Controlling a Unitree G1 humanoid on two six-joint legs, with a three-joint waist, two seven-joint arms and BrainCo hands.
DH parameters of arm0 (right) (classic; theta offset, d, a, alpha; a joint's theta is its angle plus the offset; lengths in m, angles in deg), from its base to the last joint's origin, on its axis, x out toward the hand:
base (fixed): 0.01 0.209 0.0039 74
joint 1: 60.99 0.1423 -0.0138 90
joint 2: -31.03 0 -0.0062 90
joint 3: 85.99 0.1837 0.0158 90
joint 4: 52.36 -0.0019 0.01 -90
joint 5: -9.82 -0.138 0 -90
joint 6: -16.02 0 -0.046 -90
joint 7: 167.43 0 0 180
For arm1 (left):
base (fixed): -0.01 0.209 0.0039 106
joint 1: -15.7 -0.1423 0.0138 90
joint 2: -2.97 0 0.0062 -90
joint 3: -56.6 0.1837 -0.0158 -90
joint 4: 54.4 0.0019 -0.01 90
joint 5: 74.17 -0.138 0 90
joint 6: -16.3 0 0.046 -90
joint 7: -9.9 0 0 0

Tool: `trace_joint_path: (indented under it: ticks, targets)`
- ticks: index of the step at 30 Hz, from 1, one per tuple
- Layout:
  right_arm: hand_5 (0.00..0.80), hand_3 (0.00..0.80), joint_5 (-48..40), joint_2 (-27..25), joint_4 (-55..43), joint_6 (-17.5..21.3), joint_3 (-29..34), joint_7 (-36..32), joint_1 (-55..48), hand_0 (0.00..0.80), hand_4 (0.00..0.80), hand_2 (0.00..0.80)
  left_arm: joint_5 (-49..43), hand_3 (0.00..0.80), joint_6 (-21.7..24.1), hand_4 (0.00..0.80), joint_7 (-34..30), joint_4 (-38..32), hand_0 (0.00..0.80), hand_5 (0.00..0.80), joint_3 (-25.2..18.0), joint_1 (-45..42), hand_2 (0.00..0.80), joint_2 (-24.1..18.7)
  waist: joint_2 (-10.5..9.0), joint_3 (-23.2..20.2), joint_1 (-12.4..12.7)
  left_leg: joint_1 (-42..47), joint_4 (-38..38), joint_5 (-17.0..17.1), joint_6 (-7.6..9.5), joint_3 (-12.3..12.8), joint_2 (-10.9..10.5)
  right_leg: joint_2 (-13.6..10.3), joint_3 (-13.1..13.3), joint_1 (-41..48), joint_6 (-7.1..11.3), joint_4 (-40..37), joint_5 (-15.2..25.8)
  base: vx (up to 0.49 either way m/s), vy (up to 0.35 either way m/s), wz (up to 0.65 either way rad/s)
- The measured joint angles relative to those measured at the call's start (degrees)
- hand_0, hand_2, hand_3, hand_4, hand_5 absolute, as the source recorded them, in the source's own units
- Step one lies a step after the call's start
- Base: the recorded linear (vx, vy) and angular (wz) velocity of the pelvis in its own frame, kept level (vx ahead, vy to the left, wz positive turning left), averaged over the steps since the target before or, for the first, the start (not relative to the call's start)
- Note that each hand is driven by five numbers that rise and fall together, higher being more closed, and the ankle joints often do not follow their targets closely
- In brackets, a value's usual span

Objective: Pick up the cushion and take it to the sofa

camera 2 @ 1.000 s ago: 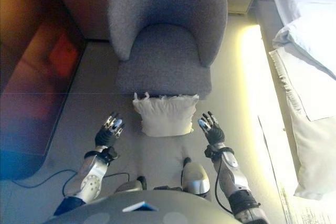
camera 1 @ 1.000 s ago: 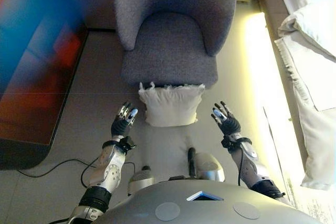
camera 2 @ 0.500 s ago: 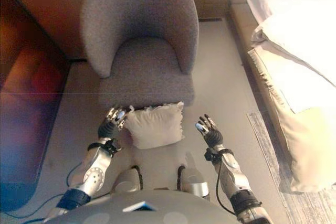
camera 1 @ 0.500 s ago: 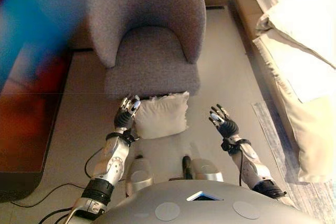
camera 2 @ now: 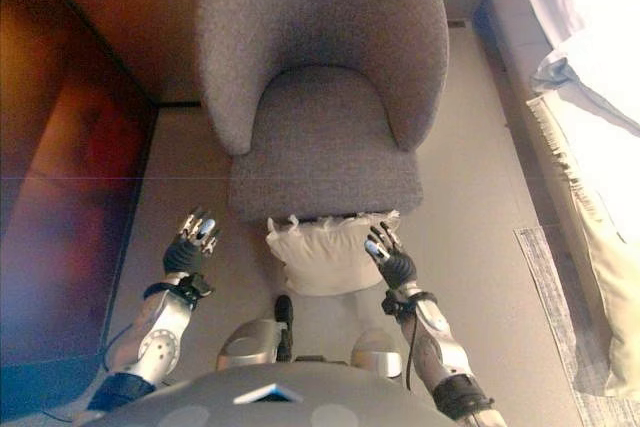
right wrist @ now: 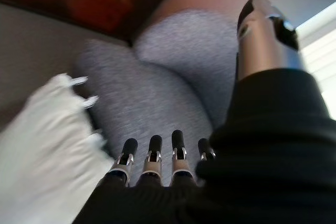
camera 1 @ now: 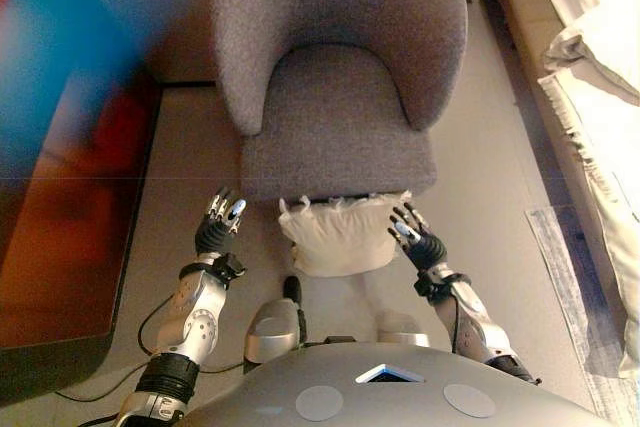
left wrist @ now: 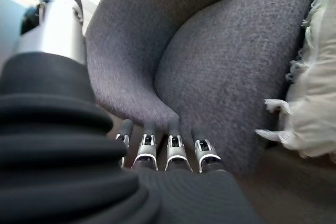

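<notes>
A cream cushion (camera 1: 340,233) with frilled corners stands on the floor, leaning against the front of a grey armchair (camera 1: 338,107). My left hand (camera 1: 220,225) is open, raised to the left of the cushion with a gap between them. My right hand (camera 1: 415,240) is open at the cushion's right edge; whether it touches the cushion I cannot tell. The cushion also shows in the left wrist view (left wrist: 315,93) and in the right wrist view (right wrist: 42,150). Both wrist views show straight fingers (left wrist: 173,148) (right wrist: 152,161) holding nothing.
A dark glossy cabinet (camera 1: 60,197) stands along the left. A bed with white bedding (camera 1: 600,77) stands at the right, with a rug (camera 1: 580,277) beside it. A black cable (camera 1: 150,322) lies on the floor at the lower left.
The camera has shifted, so the whole scene sits differently. My right hand has come in to the cushion's right edge. My left hand, then at the cushion's left edge, now stands apart from it.
</notes>
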Motion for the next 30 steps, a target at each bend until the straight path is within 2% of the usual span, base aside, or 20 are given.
trace_joint_path:
  ticks: [2, 4, 5, 7, 8, 9, 12, 15, 16, 18, 19, 20, 22, 24, 27, 30]
  targets:
    - [0.0, 0.0, -0.1, 0.0, 0.1, 0.2, 0.3, 0.5, 0.5, 0.0, 0.0, 0.0, 0.0, 0.0, 0.0, 0.0, 0.0, 0.0, 0.0, 0.0, 0.1, 0.7, 0.0, 0.1, 0.27, -0.1, -0.2, 0.4, -0.3, -0.4, 0.08, -0.1, -0.1, 0.2, -0.2, -0.5, -0.03, 1.9, 0.0, 0.137, 0.173, -0.01]
    - [0.0, 0.0, -0.1, 0.2, 0.4, 0.5, 1.1, 1.3, 0.6, 0.0, 0.0, 0.0, -0.1, 0.0, 0.0, 0.0, 0.0, -0.1, 0.0, 0.0, 0.0, 1.3, 0.0, 0.4, 0.99, 0.0, 0.0, 0.3, -0.2, -0.9, 0.43, -0.6, -0.1, 0.7, -0.4, -3.6, -0.39, 8.0, 0.2, 0.146, 0.228, -0.01]
    - [0.0, 0.0, -0.1, 0.2, 0.4, 0.8, 1.1, 1.6, 0.7, 0.0, 0.0, 0.0, -0.1, 0.0, 0.0, 0.0, 0.0, -0.1, 0.0, 0.0, 0.0, 1.5, 0.0, 0.8, 1.46, 0.2, 0.1, 0.2, 0.4, -1.2, 0.79, -0.7, -0.1, 0.7, -0.5, -6.2, -0.93, 13.3, 0.6, 0.156, 0.166, -0.03]
    - [0.0, 0.0, -0.1, -0.1, 0.5, 1.1, 1.3, 2.0, 0.3, 0.0, 0.0, 0.0, -0.1, 0.0, 0.0, 0.0, -0.1, -0.1, 0.0, 0.0, 0.0, 1.1, 0.0, 0.9, 2.61, 0.1, -0.1, 0.5, 0.2, -1.5, 1.52, -1.0, 0.5, 0.6, -1.9, -10.2, -4.34, 20.9, 3.2, 0.169, 0.057, -0.01]
    - [0.0, 0.0, -0.1, 0.0, 0.5, 1.1, 1.0, 2.0, 0.1, 0.0, 0.0, 0.0, -0.1, 0.0, 0.0, 0.0, -0.1, -0.1, 0.0, 0.0, -0.1, 0.7, 0.0, 0.8, 2.97, -0.2, 0.1, 1.3, -0.5, -1.4, 1.74, -0.9, 0.7, 0.6, -2.5, -11.6, -5.4, 22.8, 5.0, 0.181, -0.074, -0.14]
    - [0.0, 0.0, -0.1, 0.1, 0.4, 1.1, 0.6, 1.8, -0.1, 0.0, 0.0, 0.0, -0.1, 0.0, 0.0, 0.0, -0.2, -0.2, 0.0, 0.0, -0.4, 0.3, 0.0, 0.4, 3.25, -0.5, 0.3, 1.7, -1.3, -1.2, 2.12, -0.5, 0.9, 0.0, -3.2, -12.6, -5.19, 23.5, 5.3, 0.167, -0.112, -0.22]
    - [0.0, 0.0, -0.1, 0.1, 0.4, 1.1, -0.1, 1.0, -0.2, 0.0, 0.0, 0.0, -0.1, 0.0, 0.0, 0.0, -0.1, -0.4, 0.0, 0.0, -1.0, -0.2, 0.0, -1.1, 1.53, -1.0, 1.2, 1.7, -2.2, -0.9, 2.58, -0.4, 0.7, -1.6, -5.0, -14.1, -4.05, 18.7, 3.7, 0.172, -0.235, -0.14]
    - [0.0, 0.0, -0.6, 0.1, 0.5, 1.0, -0.7, 0.1, 0.1, 0.0, 0.0, 0.0, -0.1, 0.0, 0.0, 0.0, -0.2, -0.4, 0.0, 0.0, -0.9, -0.7, 0.0, -1.2, 0.74, -1.1, 1.1, 1.6, -2.3, -0.9, 1.99, -0.6, 0.7, -3.1, -4.5, -13.3, -0.19, 3.8, 6.3, 0.172, -0.24, 0.06]
    - [0.0, 0.0, -0.7, 0.1, 0.6, 1.0, -0.7, -0.1, 0.1, 0.0, 0.0, 0.0, -0.1, 0.0, 0.0, 0.0, -0.3, -0.4, 0.0, 0.0, -0.9, -1.0, 0.0, -1.2, 0.34, -1.1, 0.9, 1.9, -2.4, -0.8, 1.29, -1.4, 0.7, -3.7, -4.5, -12.2, 0.53, -0.9, 8.0, 0.181, -0.207, 0.26]
    - [0.0, 0.0, -0.8, 0.4, 1.4, 0.7, -0.7, -0.1, 0.1, 0.0, 0.0, 0.0, -0.1, 0.0, 0.0, 0.0, -0.8, -0.5, 0.0, 0.0, -1.0, -1.8, 0.0, -1.6, -1.18, -1.3, 1.0, 3.1, -2.8, -0.9, -0.45, -2.6, 0.7, -4.2, -4.3, -9.7, 0.46, -6.6, 10.2, 0.16, -0.174, 0.39]
    - [0.0, 0.0, -0.8, 0.7, 1.8, 0.5, -0.7, -0.1, 0.2, 0.0, 0.0, 0.0, -0.1, 0.0, 0.0, 0.0, -1.0, -0.4, 0.0, 0.0, -1.0, -2.2, 0.0, -2.0, -2.22, -1.2, 1.1, 3.6, -3.2, -0.8, -1.72, -3.5, 1.0, -3.8, -4.2, -8.3, 1.75, -7.8, 12.4, 0.158, -0.169, 0.47]
    - [0.0, 0.0, -0.8, 0.6, 2.3, 0.5, -0.5, -0.1, 0.2, 0.0, 0.0, 0.0, -0.1, 0.0, 0.0, 0.0, -1.1, -0.3, 0.0, 0.0, -0.8, -2.9, 0.0, -1.7, -2.24, -1.4, 1.0, 4.6, -4.0, -0.8, -1.97, -4.1, 2.4, -2.5, -4.4, -7.7, 1.92, -7.2, 13.7, 0.157, -0.186, 0.45]
    - [0.0, 0.0, -0.7, -0.3, 2.8, 0.4, -0.1, -0.1, 0.1, 0.0, 0.0, 0.0, -0.1, 0.0, -0.1, 0.0, -1.4, -0.8, 0.0, 0.0, -0.5, -4.5, 0.0, -0.6, -0.31, -1.8, 1.2, 5.7, -4.9, -0.7, -2.12, -4.8, 6.1, 1.6, -4.6, -6.7, -0.04, -7.9, 12.7, 0.137, -0.217, 0.26]
    - [0.0, 0.0, -0.6, -2.4, 2.6, -0.3, -0.2, -0.2, 0.6, 0.0, 0.0, 0.0, -0.1, 0.0, -0.1, 0.0, -1.0, -1.0, 0.0, 0.0, -0.7, -5.5, 0.0, 0.4, 1.58, -2.0, 1.2, 5.4, -4.6, -0.7, -2.07, -4.9, 8.6, 4.4, -5.0, -5.7, -1.42, -8.9, 12.6, 0.096, -0.203, 0.06]
    - [0.0, 0.0, -0.2, -4.5, 1.0, -1.0, -0.7, -0.1, 0.5, 0.0, 0.0, 0.0, -0.2, 0.0, -0.1, 0.0, 0.0, -1.8, 0.0, 0.0, -0.7, -5.3, 0.0, 1.8, 2.94, -2.0, 0.9, 5.4, -4.5, -0.6, -2.07, -5.1, 10.2, 6.1, -5.9, -5.0, -2.23, -8.9, 12.3, 0.057, -0.14, 0.06]
    - [0.0, 0.0, 0.5, -4.8, 0.6, -0.9, -0.7, 0.0, 0.1, 0.0, 0.0, 0.0, -0.2, 0.0, -0.1, 0.0, 0.7, -1.9, 0.0, 0.0, -0.4, -3.7, 0.0, 2.0, 2.54, -1.6, 0.8, 4.6, -2.8, -0.4, -2.31, -5.1, 10.5, 6.6, -7.1, -4.2, -2.89, -8.8, 11.7, -0.016, -0.075, 0.19]
